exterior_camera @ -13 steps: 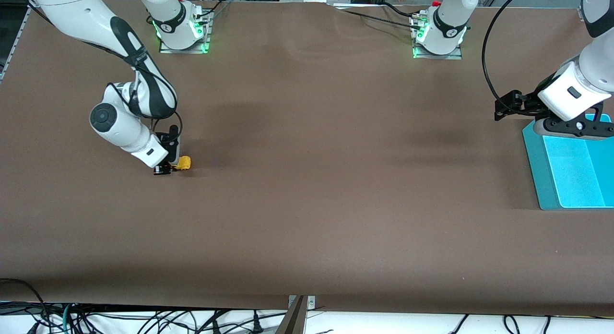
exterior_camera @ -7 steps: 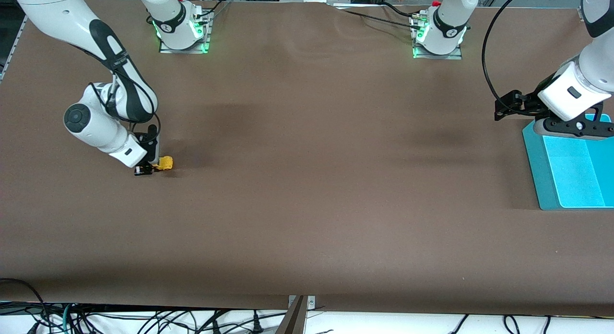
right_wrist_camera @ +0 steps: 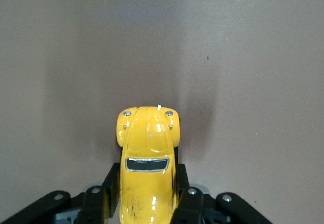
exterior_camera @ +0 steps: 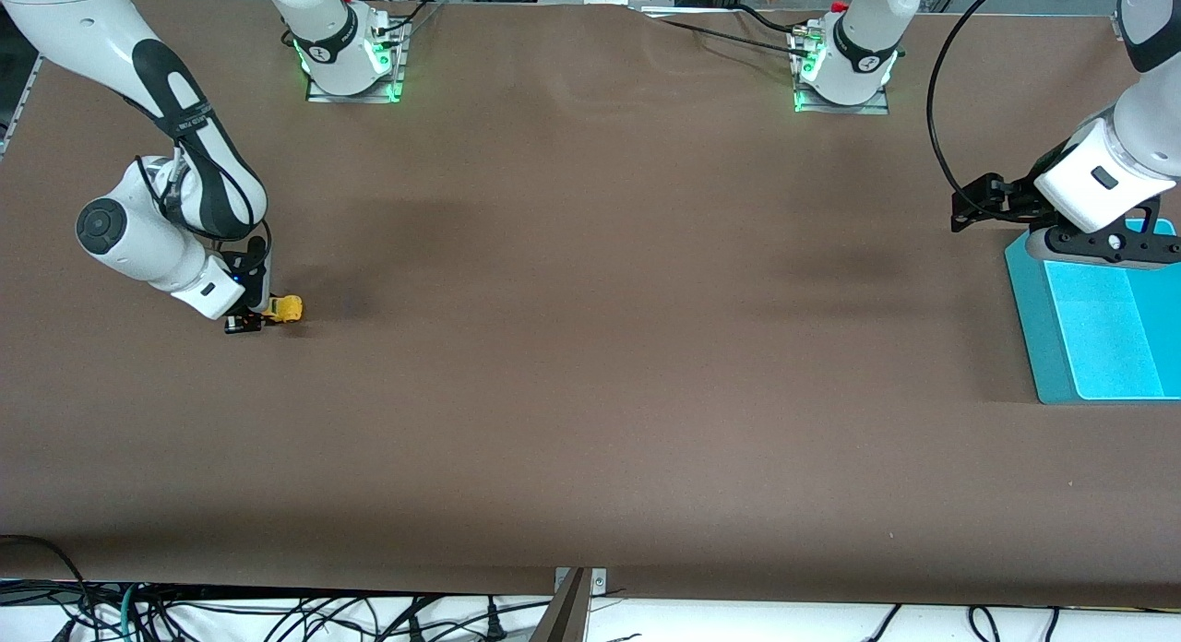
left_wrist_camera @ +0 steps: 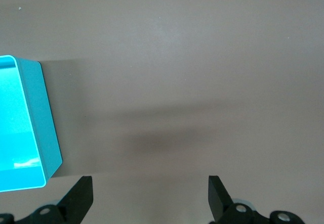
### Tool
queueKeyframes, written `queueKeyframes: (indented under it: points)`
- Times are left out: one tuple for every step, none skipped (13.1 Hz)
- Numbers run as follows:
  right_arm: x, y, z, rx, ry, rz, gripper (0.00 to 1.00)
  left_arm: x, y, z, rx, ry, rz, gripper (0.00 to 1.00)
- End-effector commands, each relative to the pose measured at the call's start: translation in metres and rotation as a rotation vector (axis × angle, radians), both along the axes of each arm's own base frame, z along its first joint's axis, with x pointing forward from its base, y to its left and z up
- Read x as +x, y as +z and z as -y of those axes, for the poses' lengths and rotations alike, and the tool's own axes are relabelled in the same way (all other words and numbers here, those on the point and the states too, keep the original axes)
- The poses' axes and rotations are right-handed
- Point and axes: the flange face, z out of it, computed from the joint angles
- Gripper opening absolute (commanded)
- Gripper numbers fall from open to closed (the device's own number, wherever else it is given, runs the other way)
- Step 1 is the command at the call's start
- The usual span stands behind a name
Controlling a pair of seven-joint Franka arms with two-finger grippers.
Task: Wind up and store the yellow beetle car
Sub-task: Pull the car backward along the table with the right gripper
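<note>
The yellow beetle car sits low on the brown table near the right arm's end, its nose toward the left arm's end. My right gripper is shut on the car's rear half. In the right wrist view the car fills the gap between the black fingers, with its hood and headlights sticking out past them. My left gripper waits open over the teal bin's edge nearest the arm bases; in its wrist view the left gripper has only bare table between its fingertips.
A teal bin stands at the left arm's end of the table, its wall showing in the left wrist view. Brown table surface stretches between the car and the bin. Cables hang below the table's front edge.
The right gripper has slid the car tail-first along the table toward the right arm's end, still shut on it. The left arm has not moved.
</note>
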Motion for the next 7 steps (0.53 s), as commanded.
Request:
queueKeyframes:
  points:
    - [-0.008, -0.018, 0.003, 0.049, -0.036, -0.073, 0.82, 0.003, 0.005, 0.0, 0.017, 0.0, 0.0, 1.0]
    - [-0.004, -0.014, 0.004, 0.066, -0.057, -0.084, 1.0, 0.003, 0.005, 0.0, 0.017, 0.0, 0.0, 1.0]
    - [0.004, -0.005, 0.001, 0.086, -0.067, -0.097, 1.0, 0.003, 0.005, 0.0, 0.017, 0.0, 0.0, 1.0]
    - [0.013, 0.007, -0.003, 0.1, -0.084, -0.118, 1.0, 0.003, 0.005, 0.0, 0.017, 0.0, 0.0, 1.0]
    - [0.021, 0.019, -0.003, 0.107, -0.1, -0.134, 1.0, 0.003, 0.005, 0.0, 0.018, 0.0, -0.001, 1.0]
    - [0.031, 0.034, -0.009, 0.115, -0.097, -0.137, 1.0, 0.003, 0.005, 0.0, 0.017, 0.0, 0.0, 1.0]
    - [0.04, 0.051, -0.012, 0.119, -0.092, -0.139, 1.0, 0.003, 0.005, 0.0, 0.018, 0.0, -0.001, 1.0]
